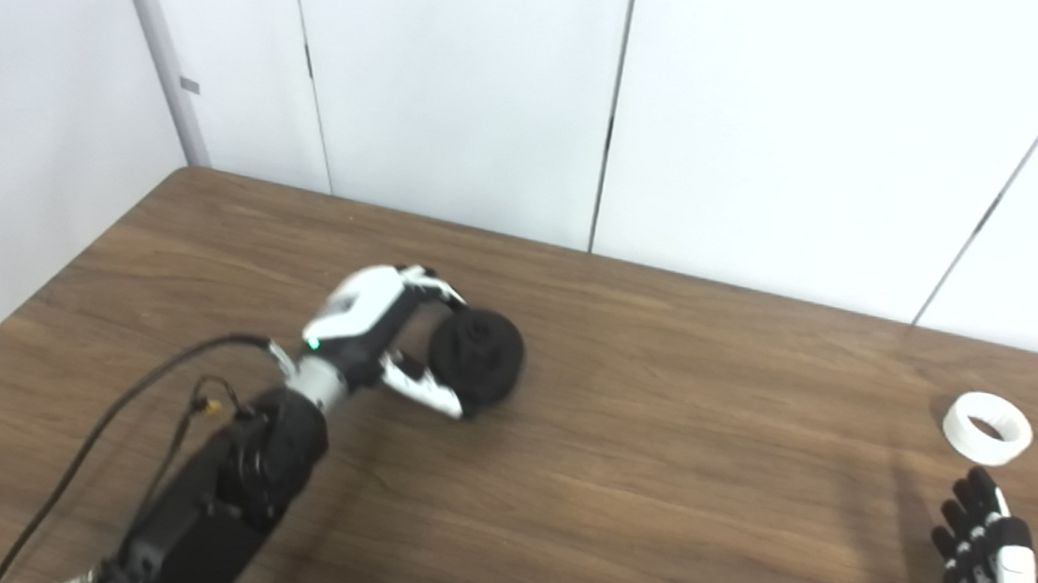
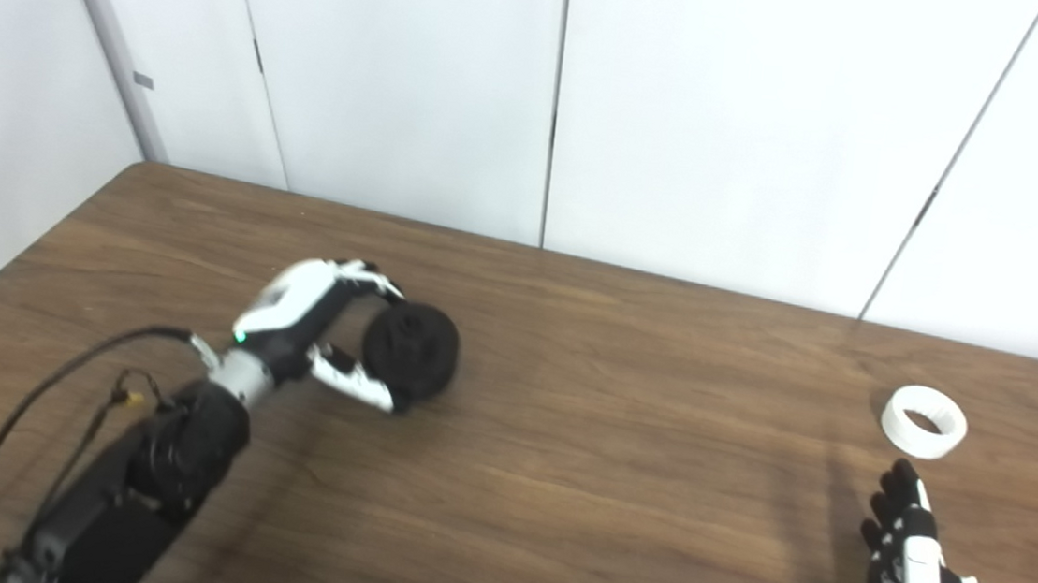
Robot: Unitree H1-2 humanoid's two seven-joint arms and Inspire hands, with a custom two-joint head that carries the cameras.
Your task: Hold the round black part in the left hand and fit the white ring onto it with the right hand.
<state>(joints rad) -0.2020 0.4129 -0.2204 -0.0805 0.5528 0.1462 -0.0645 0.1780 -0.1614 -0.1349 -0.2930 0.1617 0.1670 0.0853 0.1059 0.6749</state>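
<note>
Left hand point(image 1: 383, 336) wraps round black part point(image 1: 478, 356), part at its 3 o'clock | right hand point(image 1: 988, 567) empty, fingers straight | white ring point(image 1: 987, 427) at its 12 o'clock, near, apart, on table point(image 1: 652, 491).

My wood-grain counter point(image 1: 652, 491) sits tucked into a corner of plain white wall panels point(image 1: 778, 117) with thin dark seams.

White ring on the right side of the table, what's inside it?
Nothing: through the white plastic ring only bare wooden table shows. The right hand stays short of it. The near inner wall is hidden.
</note>
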